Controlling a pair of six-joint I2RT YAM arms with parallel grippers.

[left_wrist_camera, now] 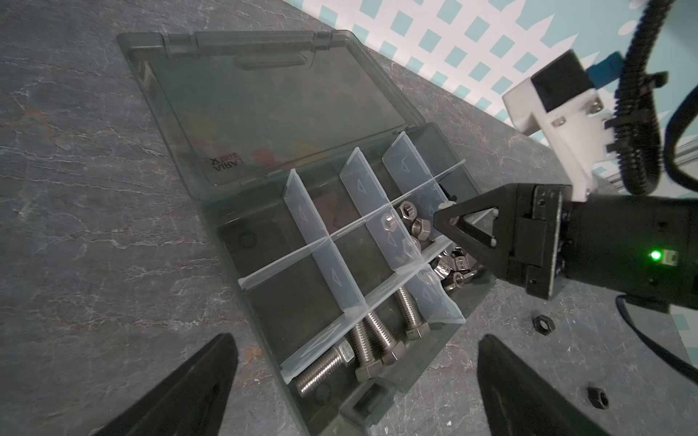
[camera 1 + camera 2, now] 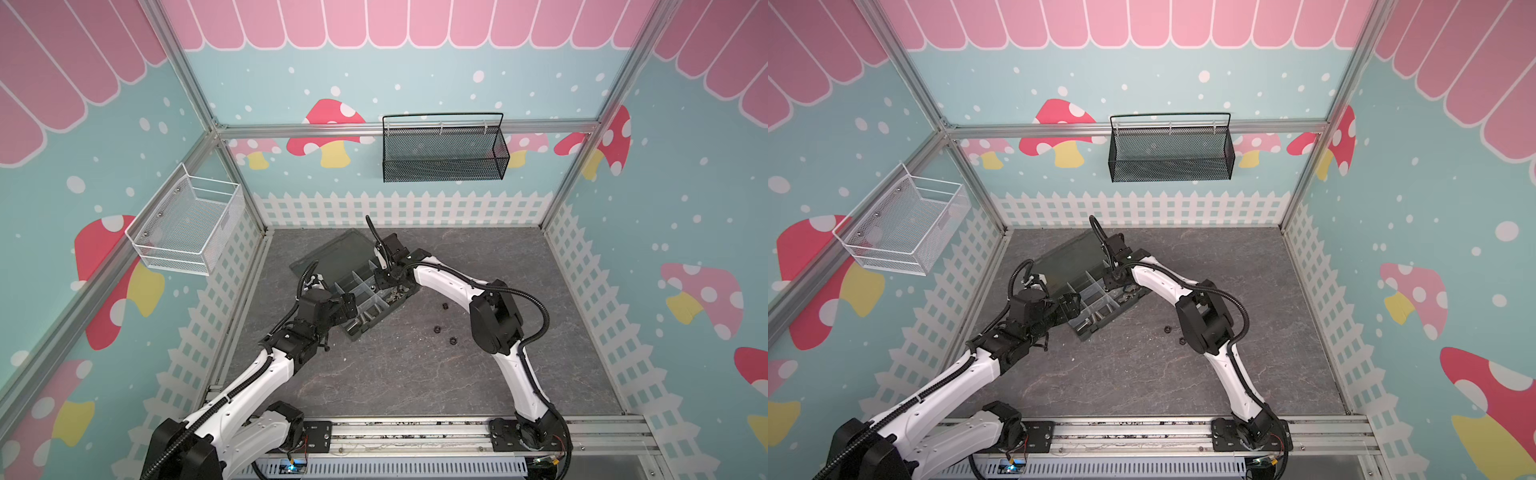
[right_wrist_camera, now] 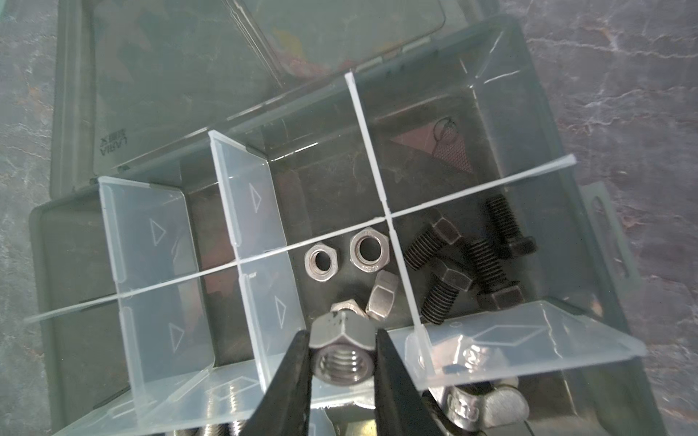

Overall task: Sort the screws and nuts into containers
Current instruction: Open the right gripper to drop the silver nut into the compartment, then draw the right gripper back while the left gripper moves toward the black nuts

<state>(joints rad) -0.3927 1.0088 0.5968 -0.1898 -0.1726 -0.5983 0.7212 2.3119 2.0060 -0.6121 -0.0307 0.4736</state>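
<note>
**Right gripper** [image 3: 342, 336]: held low over the organiser box [image 1: 233, 260], above the compartment that holds the silver nuts [image 3: 320, 264]. Its jaws stand narrow with a silver hex nut [image 3: 344, 358] between them. As far as the wrist view shows, the nut's flats lie against both inner faces. Judged to be at the point of deposit, like going with like.

**Left gripper** [image 1: 357, 341]: jaws wide and holding nothing, hovering near the side of the box where the silver screws [image 1: 381, 336] lie. Judged to be waiting clear of the other arm (two arms would crowd one small box).

**Contents:** black screws [image 3: 487, 264] fill the compartment beside the silver nuts, and winged nuts [image 3: 487, 407] a neighbouring one. Several compartments are bare. Sorting appears to run by kind and finish.

**Outstanding:** three black nuts [image 2: 436, 329] lie loose on the surface [image 2: 415, 374], near the box, beside the right arm.

**Materials:**
- The box is smoky translucent plastic, with its lid [image 1: 264, 105] folded flat back.
- The dividers [image 3: 249, 196] are pale and thin, crossing at right angles and embossed with small triangles.
- The nuts are six-sided with threaded bores.
- The screws have hex heads and coarse threads, and the black ones are matte.
- The surface is flat and grey with stone-like veining. Small nuts should sit steady on it but offer little height to pinch.
</note>
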